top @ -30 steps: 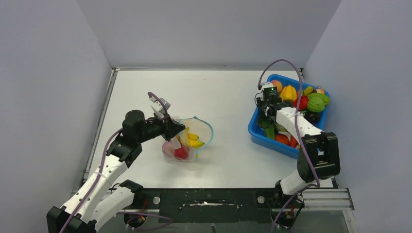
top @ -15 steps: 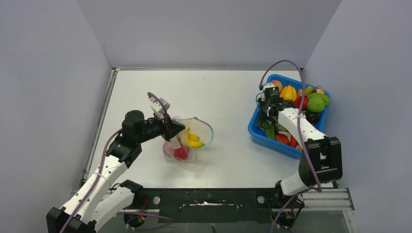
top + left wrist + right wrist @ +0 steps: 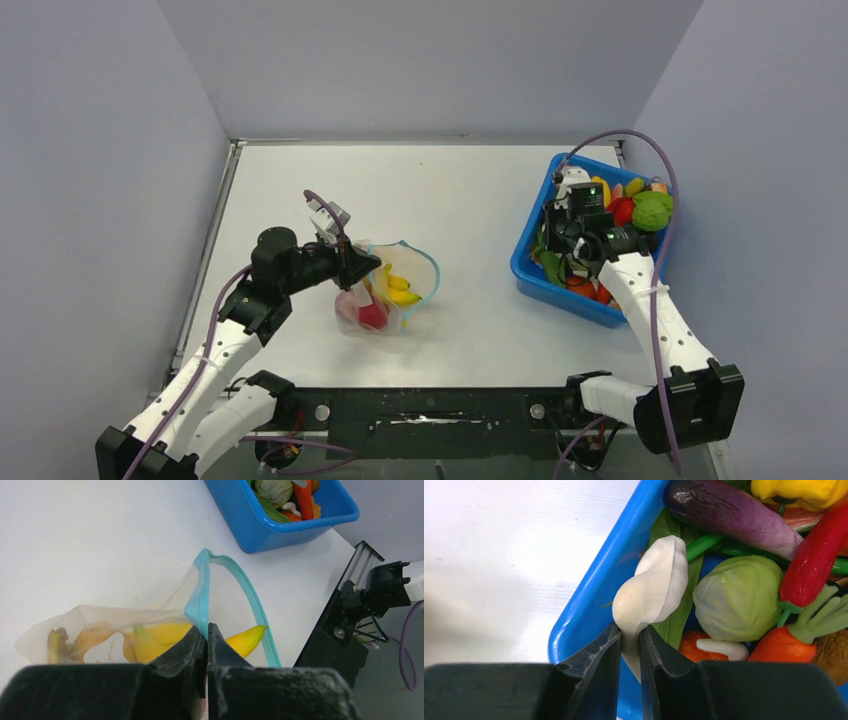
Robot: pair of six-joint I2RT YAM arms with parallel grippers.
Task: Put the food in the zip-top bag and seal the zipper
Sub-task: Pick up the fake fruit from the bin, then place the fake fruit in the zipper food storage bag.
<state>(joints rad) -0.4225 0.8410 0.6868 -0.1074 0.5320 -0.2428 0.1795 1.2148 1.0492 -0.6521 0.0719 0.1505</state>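
The clear zip-top bag (image 3: 385, 295) lies at mid-table with its mouth held open. My left gripper (image 3: 206, 627) is shut on the bag's teal zipper (image 3: 202, 597), lifting that edge. Yellow bananas (image 3: 245, 639) and a red fruit (image 3: 372, 315) lie inside the bag. My right gripper (image 3: 629, 630) is over the left inner wall of the blue bin (image 3: 589, 595). It is shut on the narrow end of a white, shell-shaped piece of food (image 3: 659, 585).
The blue bin (image 3: 527, 268) at the right holds more food: a purple eggplant (image 3: 734, 515), a pale green cabbage (image 3: 739, 597), a red chili (image 3: 814, 560) and a carrot (image 3: 784, 647). Grey walls enclose the table on three sides.
The right gripper has closed on the white piece in the bin. The right arm's elbow has swung out to the right. The left arm and the bag have not moved.
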